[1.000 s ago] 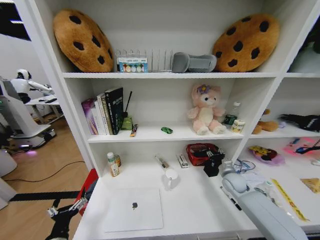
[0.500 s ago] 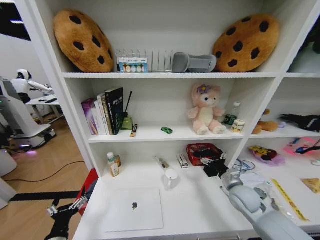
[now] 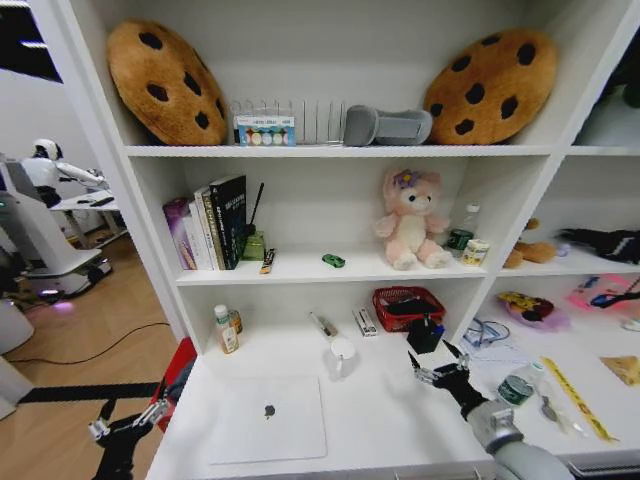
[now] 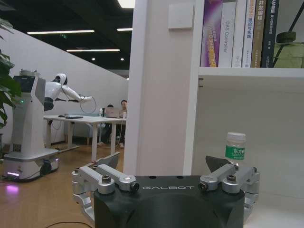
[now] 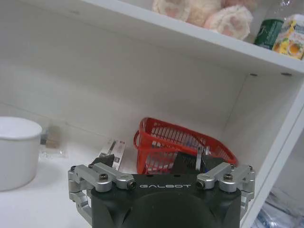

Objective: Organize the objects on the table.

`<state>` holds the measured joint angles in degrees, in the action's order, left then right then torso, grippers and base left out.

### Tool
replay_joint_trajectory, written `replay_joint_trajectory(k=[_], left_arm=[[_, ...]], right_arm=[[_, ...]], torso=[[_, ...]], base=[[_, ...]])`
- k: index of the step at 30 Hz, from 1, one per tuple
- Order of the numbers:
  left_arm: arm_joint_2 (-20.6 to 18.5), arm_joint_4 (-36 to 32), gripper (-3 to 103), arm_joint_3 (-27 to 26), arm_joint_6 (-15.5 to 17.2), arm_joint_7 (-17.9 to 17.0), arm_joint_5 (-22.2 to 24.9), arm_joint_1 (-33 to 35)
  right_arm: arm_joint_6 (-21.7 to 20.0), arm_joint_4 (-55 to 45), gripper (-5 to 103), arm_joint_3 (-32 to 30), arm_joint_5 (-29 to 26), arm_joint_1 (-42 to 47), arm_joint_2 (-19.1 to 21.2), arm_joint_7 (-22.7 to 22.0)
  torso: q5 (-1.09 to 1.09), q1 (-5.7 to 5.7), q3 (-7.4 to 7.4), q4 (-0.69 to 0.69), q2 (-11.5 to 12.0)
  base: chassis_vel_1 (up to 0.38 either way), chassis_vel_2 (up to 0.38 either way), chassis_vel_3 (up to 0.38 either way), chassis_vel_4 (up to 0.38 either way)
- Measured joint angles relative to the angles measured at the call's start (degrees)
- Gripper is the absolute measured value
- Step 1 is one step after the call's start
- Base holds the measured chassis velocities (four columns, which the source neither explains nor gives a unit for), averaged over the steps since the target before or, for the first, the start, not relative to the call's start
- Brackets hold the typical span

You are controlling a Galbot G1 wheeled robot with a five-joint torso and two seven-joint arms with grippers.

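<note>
Hovering open-jawed, right gripper hangs near red basket.

Left gripper housing: "GALBOT" is showing in pale letters across the black face.
Right gripper housing: "GALBOT" is showing the same way.
White book spine: "DAS Controller" is running down it.
Purple book spine: print is running down it, too small to read.
Dark book spine: Chinese characters are running down it, unclear.
Bottle label: green with white Chinese characters, not readable.
</note>
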<state>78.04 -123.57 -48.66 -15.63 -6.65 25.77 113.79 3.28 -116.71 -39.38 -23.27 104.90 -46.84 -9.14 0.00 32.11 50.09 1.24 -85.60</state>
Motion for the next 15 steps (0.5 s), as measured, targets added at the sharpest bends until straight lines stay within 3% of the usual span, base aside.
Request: replay_joint_trajectory(k=[15], left_arm=[[-0.75,1.41,100,-0.42,-0.68,0.02,0.66,0.04]], right_arm=[[-3.44,10.73,100,4.4,-7.77,-6.97,-1.22,0.23]], torso=[[0.0,0.0,0.01,-0.01,0.0]], base=[[0.0,0.0,0.0,0.0]])
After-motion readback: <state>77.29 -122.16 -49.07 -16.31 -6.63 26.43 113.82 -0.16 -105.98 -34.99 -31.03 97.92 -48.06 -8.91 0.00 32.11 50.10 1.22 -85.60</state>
